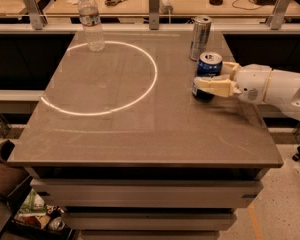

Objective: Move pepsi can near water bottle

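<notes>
A pepsi can [208, 69] is seen standing towards the right edge of a grey table [140, 134], and it is clasped by the gripper [210, 77], which reaches in from the right on a white arm [280, 86]. The near finger [215, 87] is laid across the front of the can's lower half, so that the lettering there is largely covered; the far finger [232, 67] is partly hidden behind the can, and its tip cannot be made out. The jaws are thus drawn in to the width of the can, with the can held between them. The can's base is still resting on the table, and can be seen below the near finger. A taller silver can [200, 38] is placed just behind the pepsi can, apart from it. The water bottle [91, 21] is set upright at the far left corner of the table, well apart from both cans, on the rim of a bright ring of light [154, 79] cast on the tabletop. The arm is cut off by the right border. Beyond the table, scissors [117, 1] are laid on a bench [185, 1] whose far side is cut off at the top. Below the table on the left, blurred clutter is glimpsed but cannot be identified.
</notes>
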{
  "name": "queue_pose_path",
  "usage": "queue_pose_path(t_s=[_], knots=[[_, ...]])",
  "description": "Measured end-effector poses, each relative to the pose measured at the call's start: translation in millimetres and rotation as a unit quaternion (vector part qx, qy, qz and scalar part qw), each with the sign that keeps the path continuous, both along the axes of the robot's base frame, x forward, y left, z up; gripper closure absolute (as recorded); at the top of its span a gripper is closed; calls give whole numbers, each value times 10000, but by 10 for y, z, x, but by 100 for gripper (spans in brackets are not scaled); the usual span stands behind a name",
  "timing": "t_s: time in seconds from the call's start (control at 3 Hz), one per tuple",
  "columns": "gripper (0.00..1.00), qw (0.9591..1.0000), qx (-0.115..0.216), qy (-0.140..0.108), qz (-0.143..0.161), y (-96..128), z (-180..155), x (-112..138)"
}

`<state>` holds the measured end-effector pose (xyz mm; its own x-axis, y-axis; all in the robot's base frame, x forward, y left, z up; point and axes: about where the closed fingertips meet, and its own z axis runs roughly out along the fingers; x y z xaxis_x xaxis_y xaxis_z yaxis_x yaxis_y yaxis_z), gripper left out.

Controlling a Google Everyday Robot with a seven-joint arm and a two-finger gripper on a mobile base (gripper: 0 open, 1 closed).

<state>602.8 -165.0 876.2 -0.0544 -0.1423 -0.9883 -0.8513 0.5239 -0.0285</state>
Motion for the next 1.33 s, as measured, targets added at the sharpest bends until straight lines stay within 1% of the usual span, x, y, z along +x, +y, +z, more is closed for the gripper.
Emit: queue_pose_path(t_s=[0.33, 0.67, 1.0, 1.33], knots=[[100, 10000, 3, -1, 23, 28, 3, 2], [100, 10000, 3, -2, 24, 29, 3, 2], [100, 10000, 8, -53, 9, 222, 151, 110], [100, 9995, -167, -233, -94, 570, 400, 293]])
